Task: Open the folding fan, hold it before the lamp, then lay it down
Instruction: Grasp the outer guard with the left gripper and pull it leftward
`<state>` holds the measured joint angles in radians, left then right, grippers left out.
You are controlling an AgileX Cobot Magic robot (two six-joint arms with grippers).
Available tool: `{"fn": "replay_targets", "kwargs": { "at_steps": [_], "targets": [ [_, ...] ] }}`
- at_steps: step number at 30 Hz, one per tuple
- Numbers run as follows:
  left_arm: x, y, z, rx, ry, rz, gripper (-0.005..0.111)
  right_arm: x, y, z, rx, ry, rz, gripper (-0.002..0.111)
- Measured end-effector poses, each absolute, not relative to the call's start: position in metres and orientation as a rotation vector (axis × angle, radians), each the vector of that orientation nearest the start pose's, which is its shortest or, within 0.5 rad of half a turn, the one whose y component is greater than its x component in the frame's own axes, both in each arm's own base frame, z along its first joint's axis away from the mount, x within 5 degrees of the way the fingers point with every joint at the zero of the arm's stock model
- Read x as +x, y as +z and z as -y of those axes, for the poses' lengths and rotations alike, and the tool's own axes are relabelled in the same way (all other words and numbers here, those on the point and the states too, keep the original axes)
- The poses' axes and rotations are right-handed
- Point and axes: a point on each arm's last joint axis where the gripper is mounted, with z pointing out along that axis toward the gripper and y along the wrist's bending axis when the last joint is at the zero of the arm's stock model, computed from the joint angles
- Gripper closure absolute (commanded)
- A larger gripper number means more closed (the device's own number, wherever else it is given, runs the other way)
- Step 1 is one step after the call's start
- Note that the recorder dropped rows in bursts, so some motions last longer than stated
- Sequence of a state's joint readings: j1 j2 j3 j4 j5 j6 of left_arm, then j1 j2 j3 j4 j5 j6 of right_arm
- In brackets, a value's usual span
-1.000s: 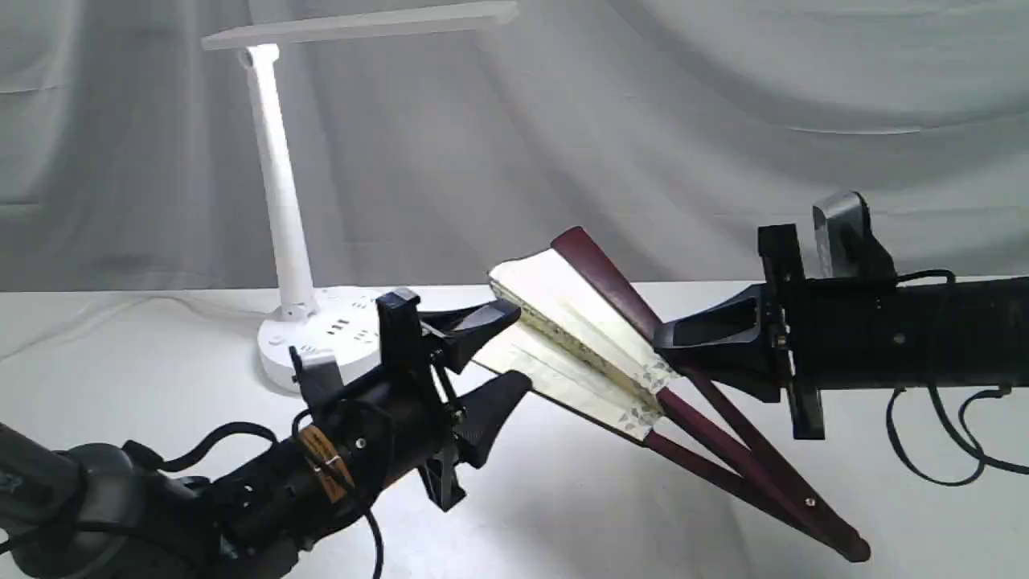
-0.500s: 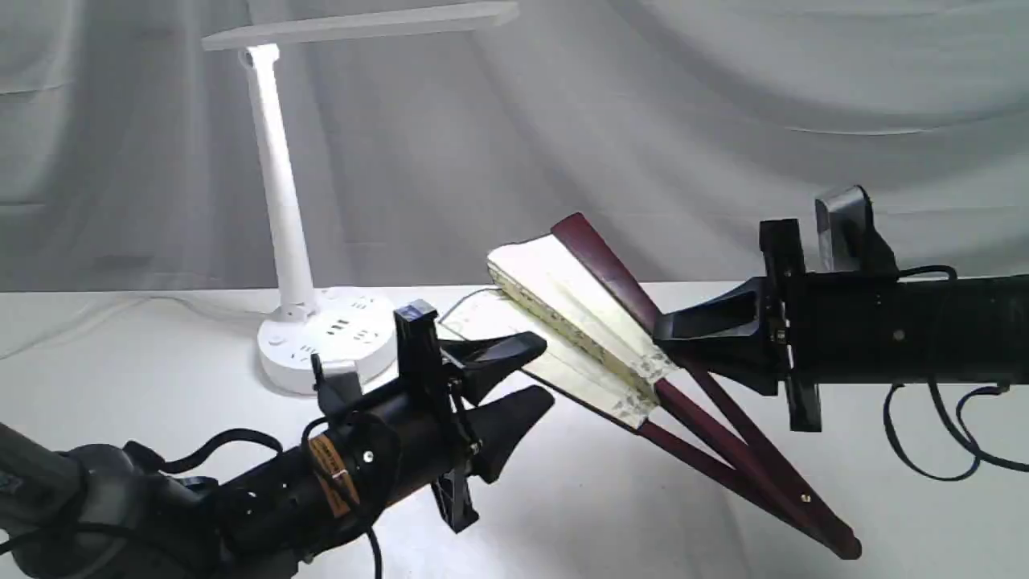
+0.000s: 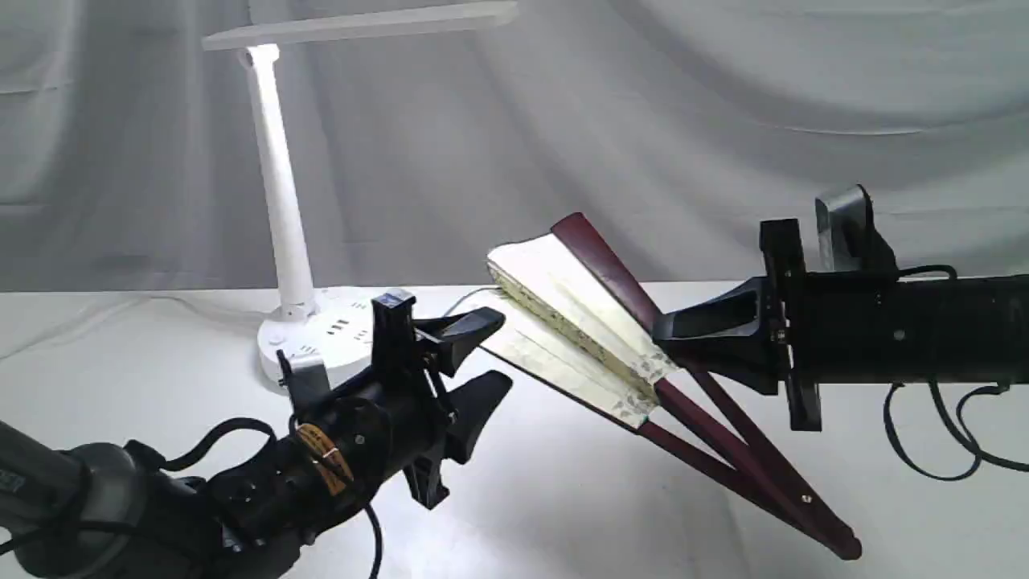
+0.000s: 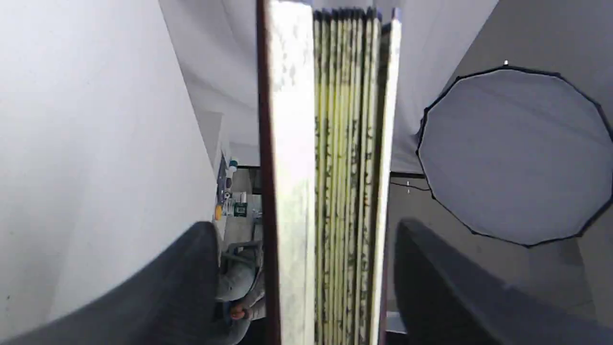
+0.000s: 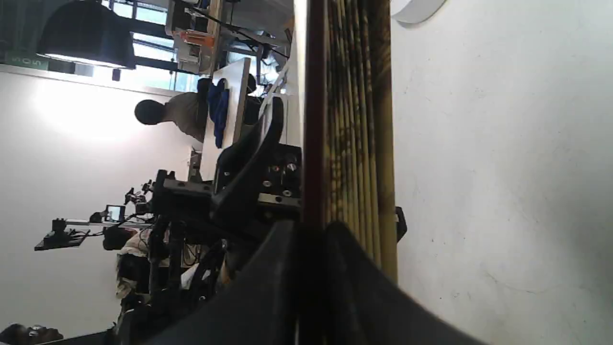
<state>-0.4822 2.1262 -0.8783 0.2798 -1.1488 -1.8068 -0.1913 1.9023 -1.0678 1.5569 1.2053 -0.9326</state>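
left gripper (image 3: 498,351) has drawn back from the fan (image 3: 579,322) and risen a little over the last half second, while the right gripper (image 3: 663,342) and the fan have hardly shifted. left's jaws are spread wide and grasp nothing. in its wrist view the fan (image 4: 335,191) stands edge-on straight ahead between the two fingers (image 4: 182,287), with a gap on either side. right is clamped on the upper guard, partway along where leaf meets ribs, and its wrist view shows the maroon strip pinched between its fingers with the pleats (image 5: 359,143) packed beside it. so the fan hangs off right's grip, slanting down past that gripper toward the table (image 3: 563,498), only a little spread, with the lower guard swung out toward left's tips. whether the pivot end rests on the table i cannot tell. lamp (image 3: 277,185) stands behind left, well off the fan. judged from this, the fan is light; its paper leaf is thin and would crease or tear under a pinch, and the pleats will likely spring back. the guards are stiff wood, smooth and maybe slippery, so left should close flat on the lower guard near its outer end, not on bare paper, then swing it away from right.
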Motion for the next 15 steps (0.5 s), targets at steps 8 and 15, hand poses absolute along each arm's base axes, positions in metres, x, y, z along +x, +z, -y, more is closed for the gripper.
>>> {"fn": "replay_targets", "kwargs": {
  "at_steps": [8, 15],
  "targets": [
    [0.349, 0.110, 0.210, -0.884, -1.825, -1.725, 0.052, 0.360, 0.200, -0.017, 0.258, 1.609, -2.193, 0.108],
    [0.357, 0.117, 0.215, -0.855, -1.859, -1.683, 0.053, 0.360, 0.200, -0.017, 0.251, 1.606, -2.194, 0.108]
  ]
}}
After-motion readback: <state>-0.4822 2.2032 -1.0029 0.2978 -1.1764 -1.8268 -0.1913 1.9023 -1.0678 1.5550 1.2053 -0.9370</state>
